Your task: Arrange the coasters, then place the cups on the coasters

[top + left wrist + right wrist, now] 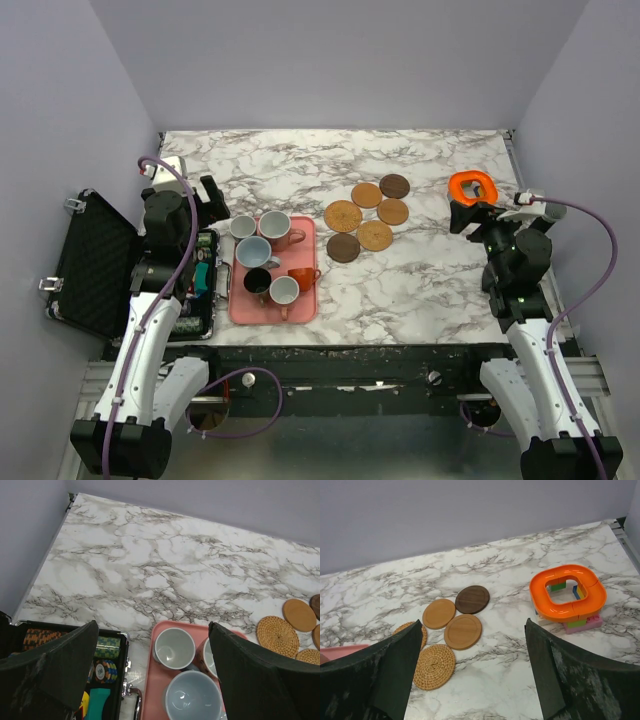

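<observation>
Several round coasters (375,235) lie in a loose cluster at the table's middle, some smooth wood, two woven, two dark brown. In the right wrist view a dark coaster (472,599), two light ones (463,631) and two woven ones (434,666) show. Several cups stand on a pink tray (305,230), among them pink (275,230), pale blue (252,252), black (258,281) and orange (303,278). My left gripper (213,203) hangs open above the tray's far left corner, over a grey-white cup (174,648), empty (152,625). My right gripper (470,215) is open and empty (473,622), right of the coasters.
An open black case (95,265) with poker chips (107,670) lies left of the tray, partly off the table. An orange ring-shaped toy on coloured blocks (472,186) (568,592) stands just beyond my right gripper. Purple walls close the back and sides.
</observation>
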You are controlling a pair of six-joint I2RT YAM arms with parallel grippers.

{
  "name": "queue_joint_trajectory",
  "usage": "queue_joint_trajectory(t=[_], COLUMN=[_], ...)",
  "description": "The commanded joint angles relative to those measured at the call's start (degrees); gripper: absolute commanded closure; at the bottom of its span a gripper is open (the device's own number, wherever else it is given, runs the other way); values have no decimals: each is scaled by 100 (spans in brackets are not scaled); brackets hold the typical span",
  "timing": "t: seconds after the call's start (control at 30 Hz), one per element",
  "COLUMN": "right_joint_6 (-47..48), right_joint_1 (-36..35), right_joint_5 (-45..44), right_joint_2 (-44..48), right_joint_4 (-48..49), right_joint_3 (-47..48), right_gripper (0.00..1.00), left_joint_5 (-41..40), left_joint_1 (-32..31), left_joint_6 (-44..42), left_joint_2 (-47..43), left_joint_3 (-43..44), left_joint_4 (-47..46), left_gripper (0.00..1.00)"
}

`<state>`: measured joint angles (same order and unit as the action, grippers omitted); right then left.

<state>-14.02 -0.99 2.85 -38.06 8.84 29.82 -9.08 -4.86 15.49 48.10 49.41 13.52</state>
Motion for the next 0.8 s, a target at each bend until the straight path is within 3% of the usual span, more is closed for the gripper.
queue_joint_trajectory(t=[0.0, 0.2, 0.33, 0.57, 0.77], right_joint_6=[40, 119, 189, 418, 488], right_joint_1=[20, 20, 29, 3, -611], right_joint_5=[163, 338, 584, 1050, 718], right_joint_2=[97, 45, -87, -929, -1668], right_joint_4=[-146, -312, -576, -2051, -2887], right_joint_3=[173, 322, 568, 1858, 2668], right_gripper=[9, 9, 11, 20, 25], left_joint_5=[-172, -384, 194, 267, 889], left_joint_1=[29, 29, 21, -681, -999], left_joint_6=[183, 341, 219, -194, -388], left_joint_2=[24, 138, 332, 1183, 1431], left_joint_3=[280, 473, 806, 2063, 1495], left_joint_4=[151, 256, 205, 686, 240], left_gripper=[1, 1, 1, 1, 1])
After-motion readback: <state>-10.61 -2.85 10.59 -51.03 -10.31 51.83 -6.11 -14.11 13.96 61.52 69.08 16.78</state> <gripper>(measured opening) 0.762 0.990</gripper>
